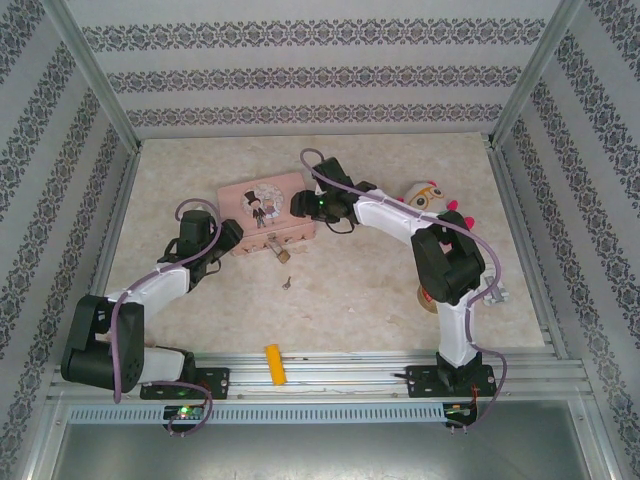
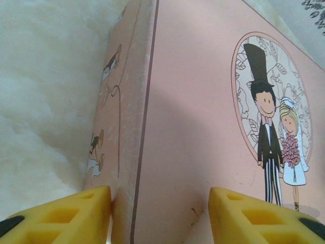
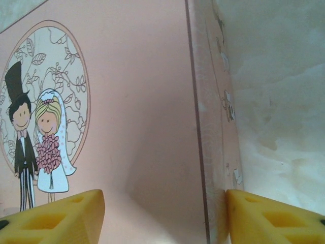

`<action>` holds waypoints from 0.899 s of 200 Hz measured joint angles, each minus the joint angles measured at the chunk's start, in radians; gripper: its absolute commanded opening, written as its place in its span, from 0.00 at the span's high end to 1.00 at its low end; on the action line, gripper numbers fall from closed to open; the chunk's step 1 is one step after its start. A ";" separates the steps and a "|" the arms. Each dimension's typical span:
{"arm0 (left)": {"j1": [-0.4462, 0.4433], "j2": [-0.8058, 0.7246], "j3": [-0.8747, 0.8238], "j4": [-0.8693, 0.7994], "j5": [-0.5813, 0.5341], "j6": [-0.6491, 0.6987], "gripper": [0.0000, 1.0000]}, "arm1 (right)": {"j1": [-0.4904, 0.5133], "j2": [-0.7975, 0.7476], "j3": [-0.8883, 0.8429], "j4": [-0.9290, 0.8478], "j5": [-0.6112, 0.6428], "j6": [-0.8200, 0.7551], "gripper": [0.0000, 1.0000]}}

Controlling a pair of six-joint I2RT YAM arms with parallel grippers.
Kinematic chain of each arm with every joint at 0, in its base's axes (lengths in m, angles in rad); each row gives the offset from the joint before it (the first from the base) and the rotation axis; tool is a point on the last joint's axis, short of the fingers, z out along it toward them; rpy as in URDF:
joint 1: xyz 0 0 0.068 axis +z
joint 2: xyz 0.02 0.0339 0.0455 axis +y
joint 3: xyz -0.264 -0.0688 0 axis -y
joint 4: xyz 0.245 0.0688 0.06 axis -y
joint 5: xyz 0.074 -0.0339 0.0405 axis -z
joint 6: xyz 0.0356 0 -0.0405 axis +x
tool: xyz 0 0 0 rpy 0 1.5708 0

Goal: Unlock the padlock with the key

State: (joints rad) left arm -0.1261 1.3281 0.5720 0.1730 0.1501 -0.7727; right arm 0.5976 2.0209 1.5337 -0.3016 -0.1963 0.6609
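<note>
Brass padlock (image 1: 281,256) sits at the front of the pink tin (image 1: 250,195), between my left hand (image 1: 226,236) and right hand (image 1: 303,205), both spread astride the tin, key (image 1: 287,283) nearby. It looks small, hard and likely slippery, so I'd pinch its flat sides.

tabletop (image 1: 350,310): pale beige, marbled, spreading across the middle of the frame
pink tin (image 1: 245,225): upper centre-left, flat on the tabletop, bride-and-groom lid facing up
padlock (image 1: 283,256): just below the tin's front edge
key (image 1: 287,283): slightly lower, apart from the padlock
plush toy (image 1: 428,195): upper right of centre
</note>
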 measured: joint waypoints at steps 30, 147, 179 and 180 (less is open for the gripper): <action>-0.006 -0.006 0.000 0.003 0.002 -0.008 0.30 | 0.000 -0.012 0.026 -0.042 0.017 -0.041 0.32; -0.012 -0.262 0.008 -0.104 -0.093 0.067 0.01 | 0.261 -0.332 -0.204 -0.312 0.383 0.036 0.46; -0.012 -0.344 0.002 -0.127 -0.160 0.096 0.01 | 0.393 -0.237 -0.192 -0.371 0.387 0.116 0.49; -0.012 -0.347 0.000 -0.127 -0.163 0.096 0.01 | 0.395 -0.234 -0.191 -0.372 0.387 0.118 0.49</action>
State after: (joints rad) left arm -0.1379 0.9810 0.5724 0.0463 -0.0128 -0.6765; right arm 0.9928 1.7866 1.3430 -0.6739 0.1909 0.7788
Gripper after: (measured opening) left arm 0.992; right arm 0.516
